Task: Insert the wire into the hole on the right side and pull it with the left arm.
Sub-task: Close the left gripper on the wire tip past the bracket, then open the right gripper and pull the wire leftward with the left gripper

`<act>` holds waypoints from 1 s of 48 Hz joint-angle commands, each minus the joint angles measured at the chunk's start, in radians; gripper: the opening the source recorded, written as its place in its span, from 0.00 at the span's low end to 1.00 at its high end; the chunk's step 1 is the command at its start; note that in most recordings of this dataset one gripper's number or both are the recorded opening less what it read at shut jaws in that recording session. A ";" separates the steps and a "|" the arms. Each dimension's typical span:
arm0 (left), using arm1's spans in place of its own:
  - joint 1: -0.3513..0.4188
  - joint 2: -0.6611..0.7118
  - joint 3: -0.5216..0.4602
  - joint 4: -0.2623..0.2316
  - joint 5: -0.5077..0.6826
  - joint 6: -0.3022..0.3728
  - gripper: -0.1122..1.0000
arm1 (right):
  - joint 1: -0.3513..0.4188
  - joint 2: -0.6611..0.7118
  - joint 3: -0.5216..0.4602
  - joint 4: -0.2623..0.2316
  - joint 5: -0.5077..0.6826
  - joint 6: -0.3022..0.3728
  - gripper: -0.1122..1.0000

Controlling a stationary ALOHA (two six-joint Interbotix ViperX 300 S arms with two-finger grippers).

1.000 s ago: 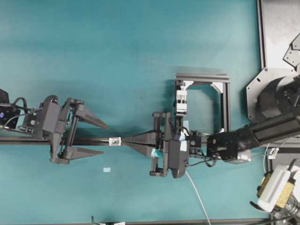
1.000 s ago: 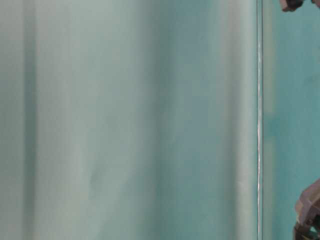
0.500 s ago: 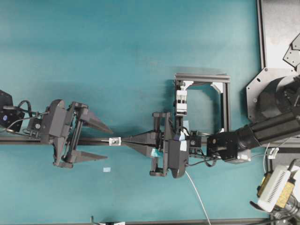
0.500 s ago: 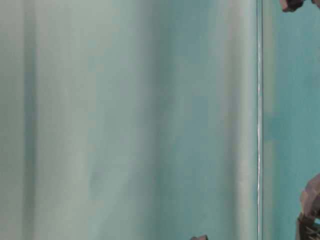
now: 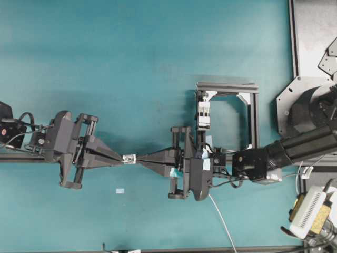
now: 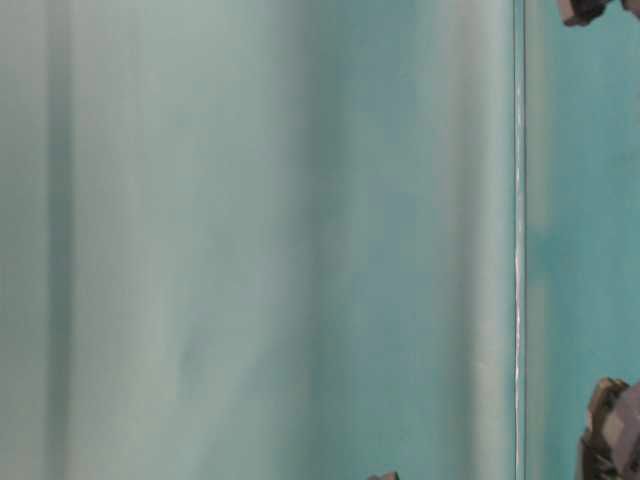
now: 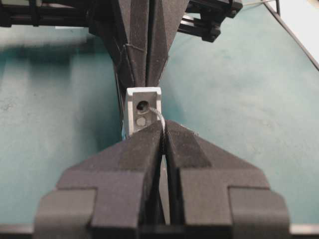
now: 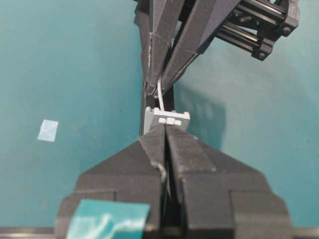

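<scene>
The small silver block (image 5: 128, 157) stands on the black rail between the two grippers. In the left wrist view the hole (image 7: 142, 105) shows as a dark opening in the block (image 7: 143, 115). The thin wire (image 7: 156, 115) comes out of it and curves down into my left gripper (image 7: 163, 130), which is shut on it. From above, the left gripper (image 5: 121, 157) touches the block's left side. My right gripper (image 5: 138, 158), marked with a teal patch, is shut at the block's right side (image 8: 171, 118). A pale strand of wire (image 8: 162, 172) shows in its seam (image 8: 166, 130).
A square black frame (image 5: 254, 113) with a white clip (image 5: 204, 113) stands behind the right gripper. The rail (image 5: 21, 158) runs off to the left. A pale tape scrap (image 5: 120, 190) lies on the teal mat. A beige ribbed box (image 5: 310, 211) sits at the lower right.
The left gripper went from wide open to shut, closing on the wire at the block's left side and edging right. The right gripper stayed where it was.
</scene>
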 commanded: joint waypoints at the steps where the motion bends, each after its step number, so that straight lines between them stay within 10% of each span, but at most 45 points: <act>1: -0.006 -0.037 -0.006 0.003 -0.002 0.000 0.01 | -0.005 -0.014 -0.011 0.000 -0.005 0.002 0.12; 38: -0.006 -0.037 -0.008 0.003 0.031 0.000 0.01 | -0.005 -0.015 -0.003 0.006 0.021 0.011 0.12; 48: -0.006 -0.037 -0.006 0.003 0.032 0.002 0.01 | -0.005 -0.040 0.002 0.005 0.048 0.008 0.52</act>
